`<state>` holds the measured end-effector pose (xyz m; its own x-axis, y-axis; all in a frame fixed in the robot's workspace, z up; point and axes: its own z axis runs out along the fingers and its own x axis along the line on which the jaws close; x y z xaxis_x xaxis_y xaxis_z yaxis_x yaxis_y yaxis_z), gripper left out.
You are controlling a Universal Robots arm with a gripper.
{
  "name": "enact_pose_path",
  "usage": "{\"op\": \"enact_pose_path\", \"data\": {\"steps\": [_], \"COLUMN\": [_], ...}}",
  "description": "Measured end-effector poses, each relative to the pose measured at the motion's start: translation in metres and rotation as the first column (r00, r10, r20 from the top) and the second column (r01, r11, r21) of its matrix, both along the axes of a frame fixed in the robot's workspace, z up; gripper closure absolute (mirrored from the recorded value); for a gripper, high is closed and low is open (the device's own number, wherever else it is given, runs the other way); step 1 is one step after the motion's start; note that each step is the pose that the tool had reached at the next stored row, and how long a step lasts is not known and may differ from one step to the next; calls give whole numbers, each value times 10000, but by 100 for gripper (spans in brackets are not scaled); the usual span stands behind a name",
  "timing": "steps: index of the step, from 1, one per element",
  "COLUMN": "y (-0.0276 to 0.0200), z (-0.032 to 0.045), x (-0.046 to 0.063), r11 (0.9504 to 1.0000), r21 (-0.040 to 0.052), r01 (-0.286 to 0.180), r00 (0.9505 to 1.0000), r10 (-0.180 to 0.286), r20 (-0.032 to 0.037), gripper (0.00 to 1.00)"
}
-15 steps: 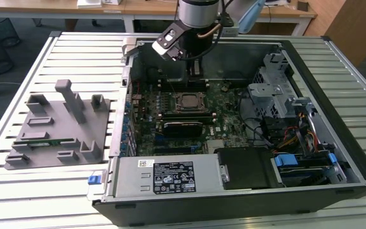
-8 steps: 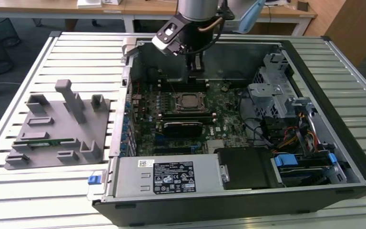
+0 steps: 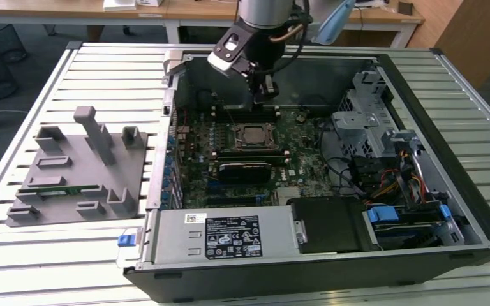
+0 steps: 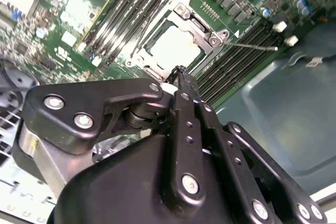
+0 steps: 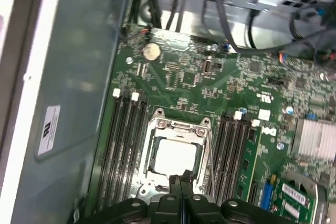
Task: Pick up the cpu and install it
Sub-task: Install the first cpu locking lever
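I see the gripper (image 3: 265, 97) hanging inside the open computer case (image 3: 475, 210), above the motherboard (image 3: 300, 137) and just on the far-wall side of the processor socket (image 3: 254, 136). In both wrist views its two fingers (image 5: 177, 182) are pressed together with nothing between them, so I read it as clenched and empty. The cpu (image 5: 173, 156) lies flat in the socket, silver top up, framed by the metal socket bracket (image 5: 178, 125). It is near the middle of the motherboard, with rows of memory slots (image 5: 126, 140) on either side. In the second wrist view the fingertips hover close over one edge of the cpu (image 4: 173, 45), and I cannot tell whether they touch it. A grey parts holder (image 3: 66, 159) rests on the table (image 3: 100, 64) toward the edge at the exterior view's left, with a green memory stick (image 3: 58, 189) lying in it.
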<state>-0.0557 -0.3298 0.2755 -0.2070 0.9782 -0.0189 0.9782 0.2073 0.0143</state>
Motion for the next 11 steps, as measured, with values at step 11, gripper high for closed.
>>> {"op": "enact_pose_path", "data": {"steps": [11], "y": [0], "z": [-2], "x": [0], "r11": [9802], "r21": [0], "r01": [-1981], "r00": [9802], "r10": [1981], "r20": [0], "gripper": [89]}}
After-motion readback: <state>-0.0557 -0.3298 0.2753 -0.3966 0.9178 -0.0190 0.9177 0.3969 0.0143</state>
